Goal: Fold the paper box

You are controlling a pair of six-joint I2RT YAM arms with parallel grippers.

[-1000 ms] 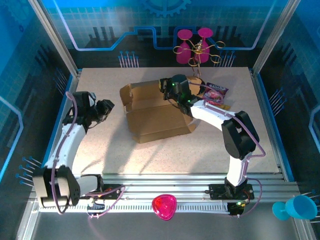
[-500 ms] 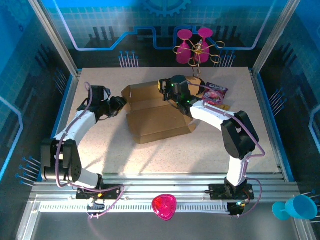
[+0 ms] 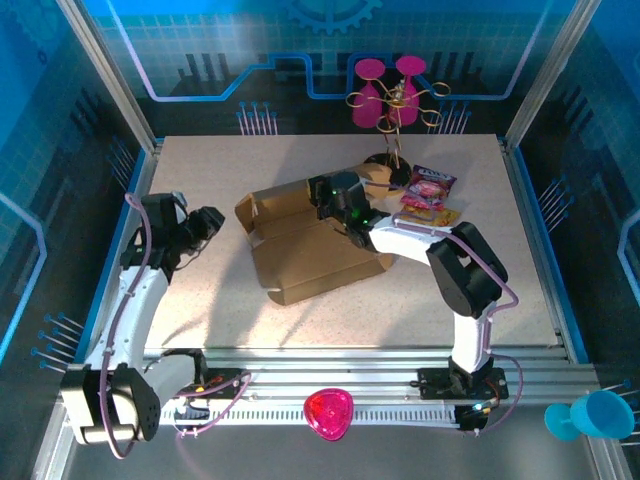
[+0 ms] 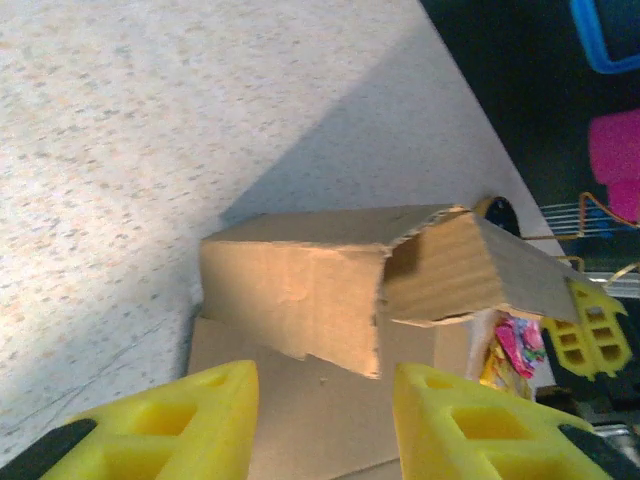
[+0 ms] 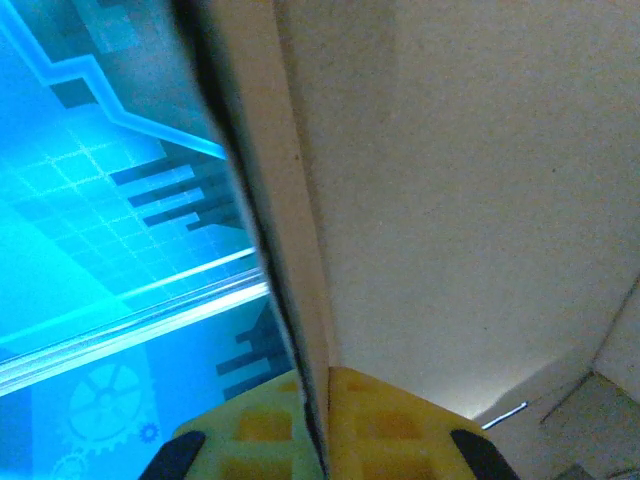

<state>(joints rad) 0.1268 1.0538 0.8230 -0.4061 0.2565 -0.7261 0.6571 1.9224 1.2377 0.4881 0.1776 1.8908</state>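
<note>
Paper box (image 3: 310,240): mid-table (image 3: 230,315), half-formed, back wall raised.
Right gripper (image 3: 322,192): clamped on that wall's top edge.
Left gripper (image 3: 212,220): fingers apart, empty, nearer the table's left edge.
Handling: I judge it light, stiff, easily creased; I'd pinch flap edges.

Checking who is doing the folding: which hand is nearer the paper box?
Right. The right hand is shut on a raised panel of the paper box; the left hand hovers open off the box's left end, not touching it.
</note>
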